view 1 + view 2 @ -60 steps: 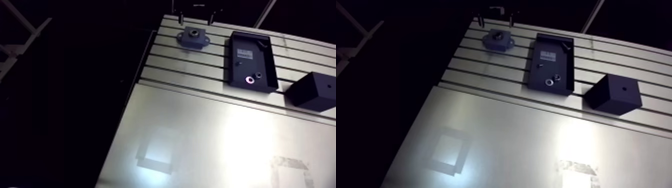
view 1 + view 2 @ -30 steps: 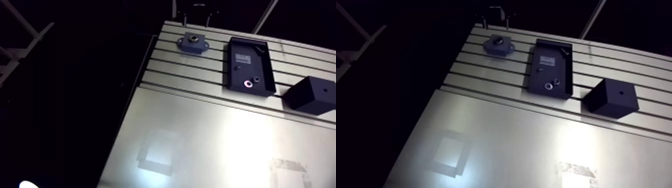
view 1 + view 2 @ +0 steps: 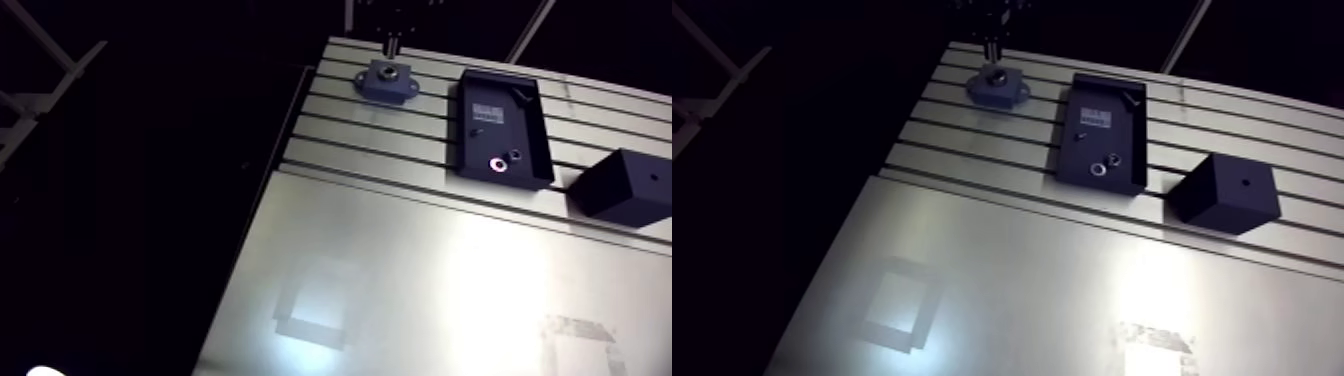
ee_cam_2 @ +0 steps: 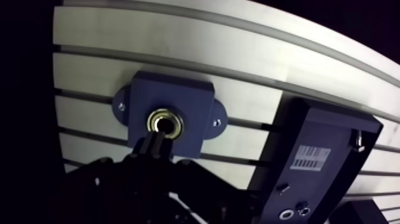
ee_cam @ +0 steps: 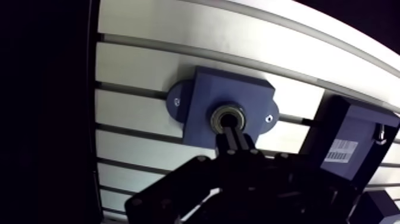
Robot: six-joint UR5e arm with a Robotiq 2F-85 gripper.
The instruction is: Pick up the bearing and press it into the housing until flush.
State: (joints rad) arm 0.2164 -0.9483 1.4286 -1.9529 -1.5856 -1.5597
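Observation:
The dark blue housing is fixed to the slotted table near its far left corner. A metal bearing sits in the housing's centre bore. My gripper is right over it, shut with its two fingers pressed together and nothing between them. Their tips end at the bearing's near rim; I cannot tell whether they touch it. In the arm view the gripper comes down just behind the housing.
A black tray lies to the housing's right, with a label and a few small round parts near its front end. A black box stands further right. Two taped squares mark the smooth front plate.
The fingers stood apart behind the housing earlier; now they are closed together and sit over the bearing. The arm view has shifted slightly.

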